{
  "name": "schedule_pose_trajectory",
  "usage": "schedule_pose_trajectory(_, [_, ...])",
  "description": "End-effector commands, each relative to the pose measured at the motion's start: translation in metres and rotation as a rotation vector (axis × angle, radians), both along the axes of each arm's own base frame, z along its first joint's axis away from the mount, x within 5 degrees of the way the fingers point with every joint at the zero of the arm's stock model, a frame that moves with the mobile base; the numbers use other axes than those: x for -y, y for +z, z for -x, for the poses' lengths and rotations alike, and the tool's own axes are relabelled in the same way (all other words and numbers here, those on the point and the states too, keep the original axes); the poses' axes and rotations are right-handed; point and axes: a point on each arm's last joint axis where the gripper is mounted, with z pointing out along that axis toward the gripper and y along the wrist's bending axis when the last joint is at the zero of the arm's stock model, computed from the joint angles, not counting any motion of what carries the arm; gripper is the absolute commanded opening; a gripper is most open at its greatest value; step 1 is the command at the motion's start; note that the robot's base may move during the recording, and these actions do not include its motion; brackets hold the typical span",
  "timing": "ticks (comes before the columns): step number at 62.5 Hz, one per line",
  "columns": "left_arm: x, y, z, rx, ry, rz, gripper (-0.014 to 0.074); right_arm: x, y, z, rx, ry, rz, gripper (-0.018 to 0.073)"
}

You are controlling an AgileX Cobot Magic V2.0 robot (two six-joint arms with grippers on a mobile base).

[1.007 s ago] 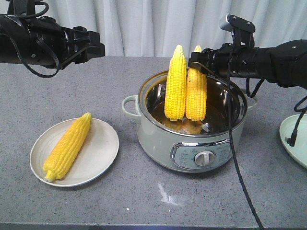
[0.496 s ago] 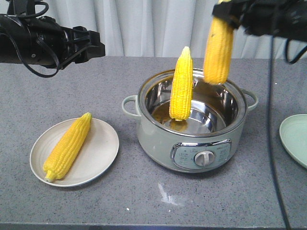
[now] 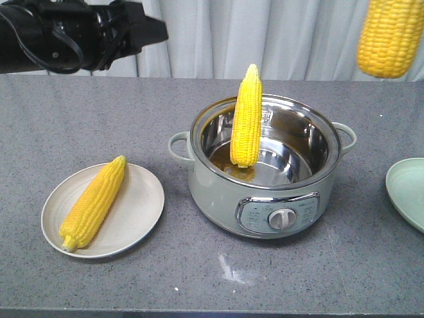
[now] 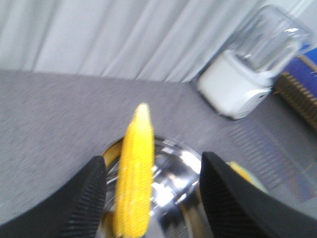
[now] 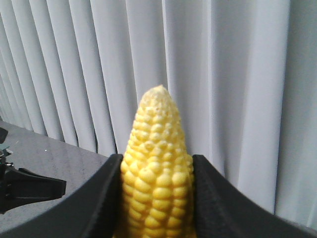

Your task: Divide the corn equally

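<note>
The held cob [image 5: 156, 163] hangs tip-up, clamped in the right gripper [image 5: 157, 203], high above the counter's [image 3: 298, 278] back right corner. A second cob [image 3: 246, 119] leans upright on the pot's [image 3: 218, 199] rear rim, and a third cob [image 3: 93, 202] lies on the white plate [image 3: 139, 212] at front left. The left gripper [image 4: 154, 198] gapes wide near the pot. Best to carry the held cob over the green plate [image 3: 407, 189] at the right edge, lower it and lay it flat so it cannot roll

The pot [image 3: 212, 199] is shared by the near-side front view and the close left-wrist view; curtains [image 5: 237, 74] are faced from the right wrist.
</note>
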Motion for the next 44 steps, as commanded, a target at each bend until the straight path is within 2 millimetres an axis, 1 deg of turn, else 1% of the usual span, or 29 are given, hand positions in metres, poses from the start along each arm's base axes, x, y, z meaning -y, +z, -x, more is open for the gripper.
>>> schedule_pose_trajectory(1, [0.005,0.030,0.001,0.117,-0.023,0.115,0.0439,0.001,0.019,0.019,0.084,-0.025,-0.017,-0.0006])
schedule_pose_trajectory(11, [0.029,0.043,-0.021,0.169,-0.115,0.166,0.0514,0.001,0.022,0.029,0.090,-0.040,0.004,-0.0006])
schedule_pose_trajectory(17, [0.045,0.041,-0.041,0.192,-0.139,0.143,0.0543,0.001,0.021,0.029,0.074,-0.048,0.009,-0.0006])
schedule_pose_trajectory(22, [0.057,0.029,-0.062,0.192,-0.152,0.102,0.0547,0.002,0.019,0.029,0.062,-0.055,0.028,-0.0006])
schedule_pose_trajectory(31, [0.081,0.005,-0.091,0.171,-0.184,0.082,0.0547,0.004,0.016,0.028,0.049,-0.081,0.074,-0.0006])
schedule_pose_trajectory(39, [0.096,-0.012,-0.110,0.162,-0.199,0.079,0.0547,0.005,0.014,0.027,0.037,-0.095,0.086,-0.0006])
schedule_pose_trajectory(44, [0.099,-0.018,-0.118,0.161,-0.194,0.080,0.0547,0.005,0.014,0.027,0.036,-0.100,0.098,-0.0006])
